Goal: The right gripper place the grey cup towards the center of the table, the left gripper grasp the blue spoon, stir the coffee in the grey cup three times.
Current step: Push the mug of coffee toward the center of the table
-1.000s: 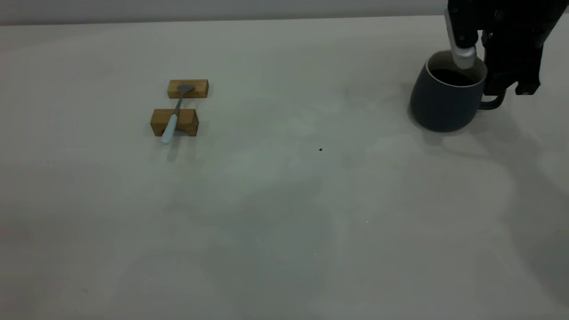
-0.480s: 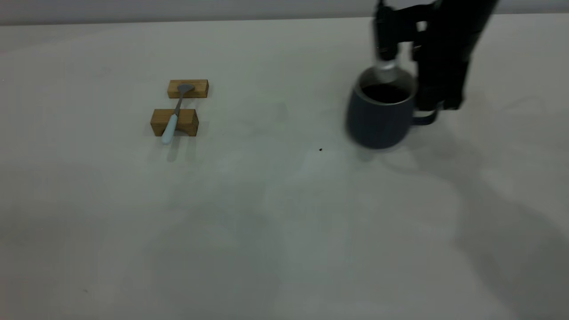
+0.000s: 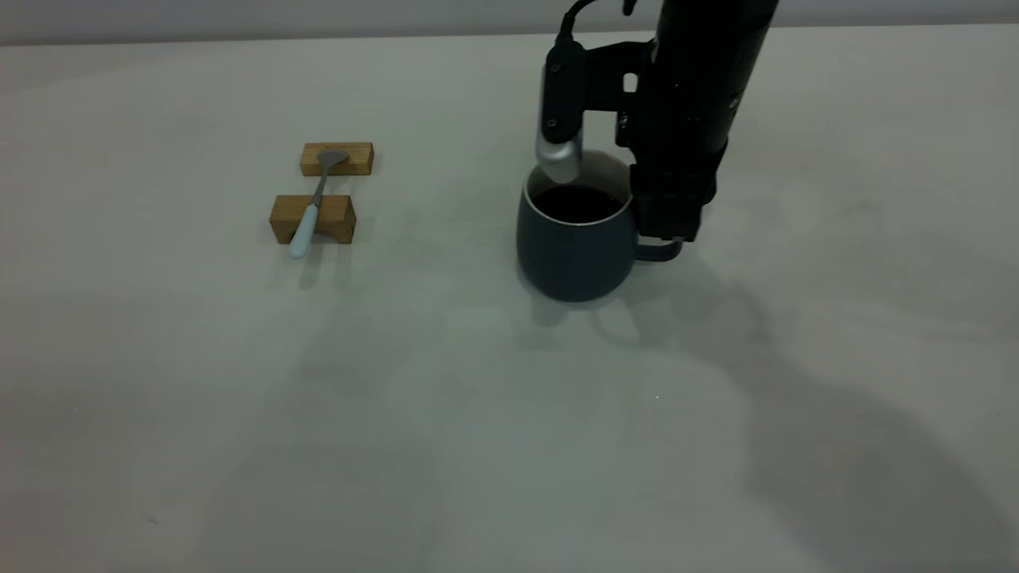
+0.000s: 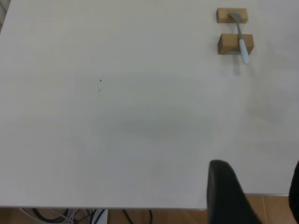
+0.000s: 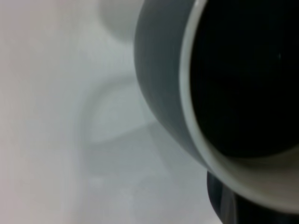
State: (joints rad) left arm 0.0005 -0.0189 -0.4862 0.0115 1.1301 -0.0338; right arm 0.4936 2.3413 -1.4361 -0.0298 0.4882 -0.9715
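Moved: the grey cup has travelled from the 2 o'clock corner of the table to a spot just right of the middle, carried there by the right gripper.
Right gripper: it is closed on the cup's handle, the silver wrist camera above the cup and the black jaws outside by the handle.
Cup contact: whether its base is down on the table or just above it, I cannot tell.
Coffee: the coffee lies dark and flat, with no spill visible.
Blue spoon: the blue spoon rests untouched across two wooden blocks at 10 o'clock, well apart from the cup, handle end pointing to 6.
Left gripper: the left gripper is parked off the table's edge with its black jaws spread wide and nothing between them.
Meaning: the placing step looks nearly done; a release would likely come next, then the spoon pickup.
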